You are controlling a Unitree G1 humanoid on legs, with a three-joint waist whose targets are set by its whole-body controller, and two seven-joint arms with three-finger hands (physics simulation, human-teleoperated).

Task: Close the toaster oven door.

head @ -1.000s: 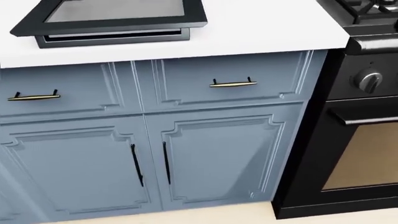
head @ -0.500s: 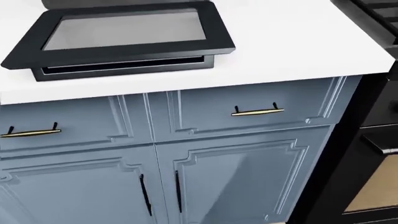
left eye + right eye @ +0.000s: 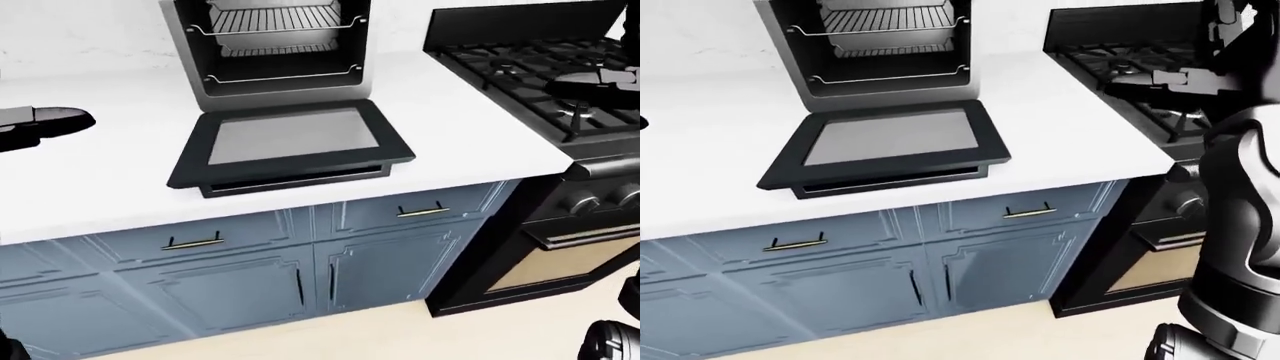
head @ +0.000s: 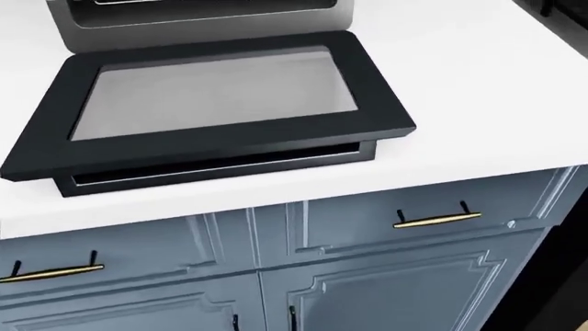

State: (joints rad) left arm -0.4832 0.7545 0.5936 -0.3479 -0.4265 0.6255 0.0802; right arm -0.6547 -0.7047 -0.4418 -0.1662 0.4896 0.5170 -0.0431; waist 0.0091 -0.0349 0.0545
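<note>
Silver toaster oven (image 3: 270, 52) stands on white countertop (image 3: 100, 172), its black glass-paned door (image 3: 290, 142) folded fully down, flat, toward counter edge. Your left hand (image 3: 45, 124) hovers well left of door, right hand (image 3: 600, 79) well right of it, above black gas stove (image 3: 530, 67). Fingers spread or closed: cannot tell. Risk: you lift from one corner, fingers slip off thin rim, door drops open again.

- The oven door (image 3: 290, 146) lay flat open on the counter (image 3: 100, 180), bare counter on both sides.
- The stove (image 3: 540, 82) stood close at the left-eye view's right.
</note>
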